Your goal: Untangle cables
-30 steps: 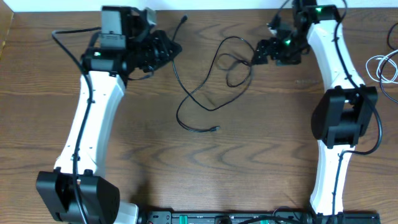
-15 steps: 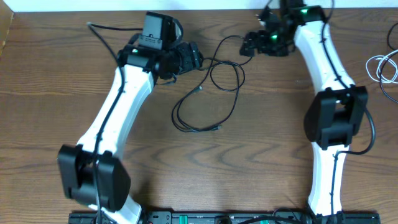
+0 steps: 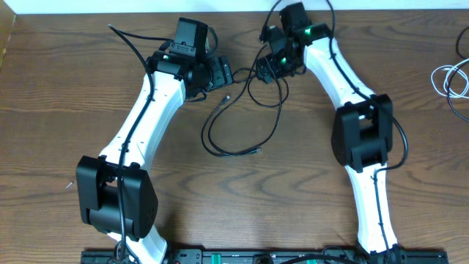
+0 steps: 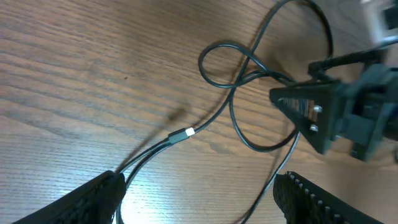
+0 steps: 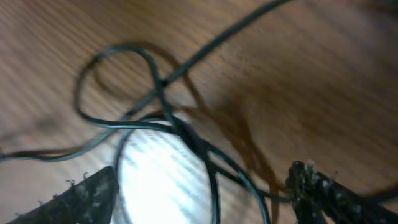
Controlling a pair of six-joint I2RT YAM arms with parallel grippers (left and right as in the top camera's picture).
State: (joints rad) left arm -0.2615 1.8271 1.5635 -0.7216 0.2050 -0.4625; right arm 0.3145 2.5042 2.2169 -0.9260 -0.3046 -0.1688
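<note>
A thin black cable (image 3: 279, 110) lies in crossing loops on the wooden table between my two grippers. One plug end (image 3: 256, 150) rests at the bottom of the loops, and another plug (image 4: 180, 134) with a pale tip lies nearer my left gripper. My left gripper (image 3: 221, 73) is open, well above the table, with two strands running between its fingers (image 4: 93, 199). My right gripper (image 3: 265, 66) faces it from the right, open over the crossing strands (image 5: 180, 127). In the left wrist view the right gripper (image 4: 329, 115) shows just beyond the knot-like loop (image 4: 227, 59).
A white cable (image 3: 448, 79) is coiled at the table's right edge, far from both grippers. The table's back edge (image 3: 234, 13) runs just behind both wrists. The arm bases stand along the front edge.
My left gripper opened and let the cable end drop onto the table, and it turned and came lower. My right arm moved left over the tangle, its jaws narrowing a little.
</note>
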